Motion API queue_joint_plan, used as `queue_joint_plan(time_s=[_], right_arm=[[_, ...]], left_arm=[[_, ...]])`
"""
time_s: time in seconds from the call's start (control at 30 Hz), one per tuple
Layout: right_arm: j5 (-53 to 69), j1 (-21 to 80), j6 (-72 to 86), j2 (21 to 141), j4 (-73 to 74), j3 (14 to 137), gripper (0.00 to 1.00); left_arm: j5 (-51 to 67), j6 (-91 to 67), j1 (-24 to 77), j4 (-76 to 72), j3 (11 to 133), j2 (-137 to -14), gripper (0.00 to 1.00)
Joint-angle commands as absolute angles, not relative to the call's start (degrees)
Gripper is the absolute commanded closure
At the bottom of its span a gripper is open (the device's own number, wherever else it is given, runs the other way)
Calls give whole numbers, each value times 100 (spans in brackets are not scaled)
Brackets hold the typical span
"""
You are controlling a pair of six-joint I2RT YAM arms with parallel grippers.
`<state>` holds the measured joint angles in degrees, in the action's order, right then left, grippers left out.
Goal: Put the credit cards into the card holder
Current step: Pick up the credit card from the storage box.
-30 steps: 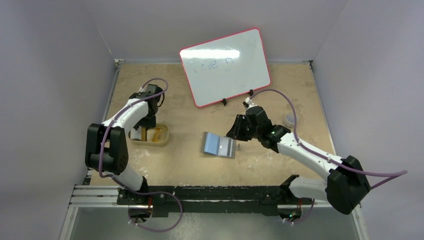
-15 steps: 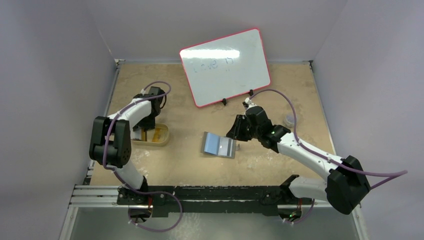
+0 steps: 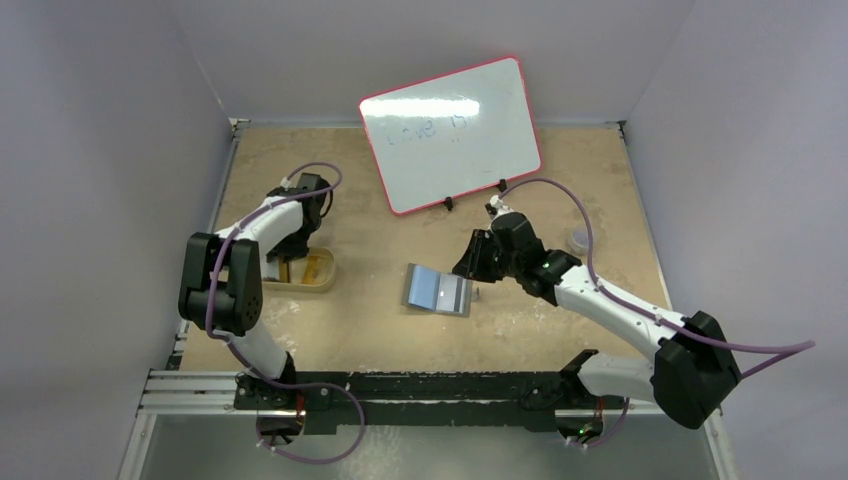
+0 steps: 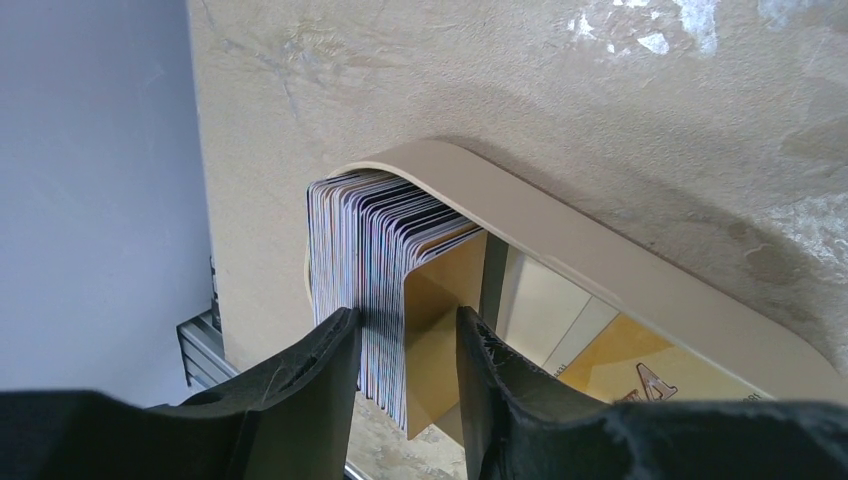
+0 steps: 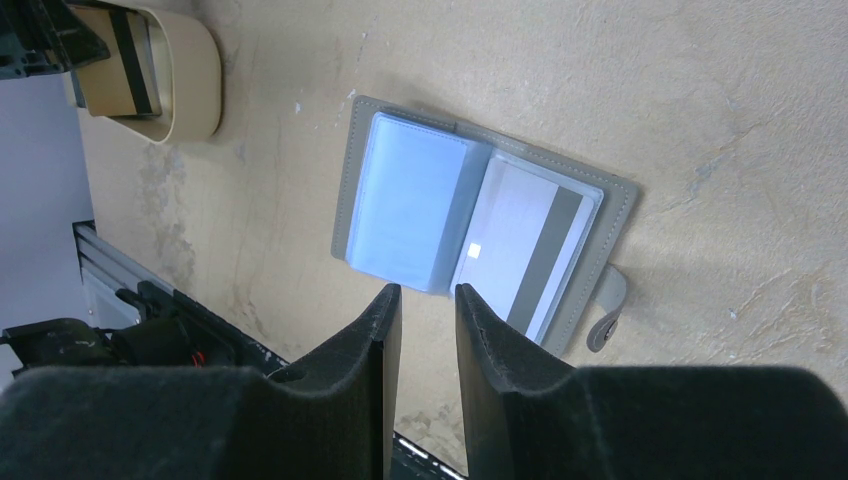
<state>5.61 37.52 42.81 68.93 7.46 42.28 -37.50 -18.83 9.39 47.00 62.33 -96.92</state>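
Left jaws apart around the credit cards [image 4: 365,250] in tin [image 4: 600,262]

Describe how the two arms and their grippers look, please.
Both the left arm and the right arm have white links and black joint housings. A thin purple cable runs along each. The left gripper and right gripper each have two black tapered fingers.

Top camera is looking down over the whole table [image 3: 560,190]. Left wrist is peering closely into the tin [image 4: 600,265]; right wrist is overlooking wallet [image 5: 410,200] and tin.
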Motion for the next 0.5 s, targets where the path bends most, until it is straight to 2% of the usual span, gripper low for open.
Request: queue_joint_plan(time_s=[0.0, 0.47], right_arm=[[624, 3779, 4219, 6765, 680, 4216, 71], [573, 3779, 4212, 6785, 592, 4197, 71]], left_arm=[[-3983, -1846, 888, 4770, 6447, -9599, 63], [-3920, -1828, 888, 4893, 6668, -9594, 76]])
